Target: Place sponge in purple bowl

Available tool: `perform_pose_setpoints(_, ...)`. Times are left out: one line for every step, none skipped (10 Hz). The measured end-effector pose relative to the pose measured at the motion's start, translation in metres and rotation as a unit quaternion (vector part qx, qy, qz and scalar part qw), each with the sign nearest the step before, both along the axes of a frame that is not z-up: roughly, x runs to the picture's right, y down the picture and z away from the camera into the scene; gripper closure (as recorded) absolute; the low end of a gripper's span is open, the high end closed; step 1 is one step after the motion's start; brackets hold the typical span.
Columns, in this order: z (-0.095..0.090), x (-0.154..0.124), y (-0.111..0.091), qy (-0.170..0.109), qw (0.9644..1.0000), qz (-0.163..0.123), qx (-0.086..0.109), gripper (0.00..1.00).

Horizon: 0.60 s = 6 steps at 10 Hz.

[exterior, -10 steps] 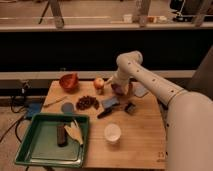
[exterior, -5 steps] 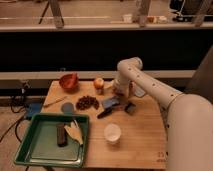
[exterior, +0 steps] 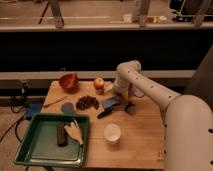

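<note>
My gripper [exterior: 125, 102] hangs low over the middle of the wooden table [exterior: 140, 135], its jaws open, at the right end of the blue sponge [exterior: 110, 103]. The sponge lies flat on the table, and I cannot tell if the fingers touch it. The dark purple-maroon cluster [exterior: 87, 102] sits just left of the sponge, apart from the gripper. My white arm reaches in from the right and bends down behind the sponge.
An orange-red bowl [exterior: 69, 81] and an apple [exterior: 99, 83] stand at the back. A small blue-grey round thing [exterior: 67, 107] and a dark elongated item [exterior: 105, 114] lie nearby. A white cup [exterior: 112, 132] stands in front. A green tray [exterior: 30, 150] holds two items at front left.
The arm has moved down, bringing the gripper lower beside the blue sponge. Nothing on the table has moved.
</note>
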<state>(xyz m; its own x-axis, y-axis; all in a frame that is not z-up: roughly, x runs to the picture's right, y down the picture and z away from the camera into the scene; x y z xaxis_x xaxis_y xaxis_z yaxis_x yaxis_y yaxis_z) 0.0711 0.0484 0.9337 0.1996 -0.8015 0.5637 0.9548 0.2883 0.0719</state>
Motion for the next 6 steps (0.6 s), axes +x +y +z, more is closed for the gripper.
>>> perform_pose_setpoints(0.003,-0.002,0.003,0.002,1.0,0.003,0.007,0.2)
perform_pose_setpoints(0.009,0.0,0.006,0.007,0.9998,0.008,0.018,0.2)
perform_pose_setpoints(0.012,0.0,0.009,0.01,0.9996,0.011,0.025,0.2)
perform_pose_setpoints(0.015,-0.002,0.012,0.012,0.9994,0.012,0.029,0.2)
perform_pose_setpoints(0.017,-0.005,0.014,0.014,0.9994,0.011,0.031,0.2)
perform_pose_setpoints(0.02,-0.008,0.017,0.017,0.9993,0.01,0.032,0.2)
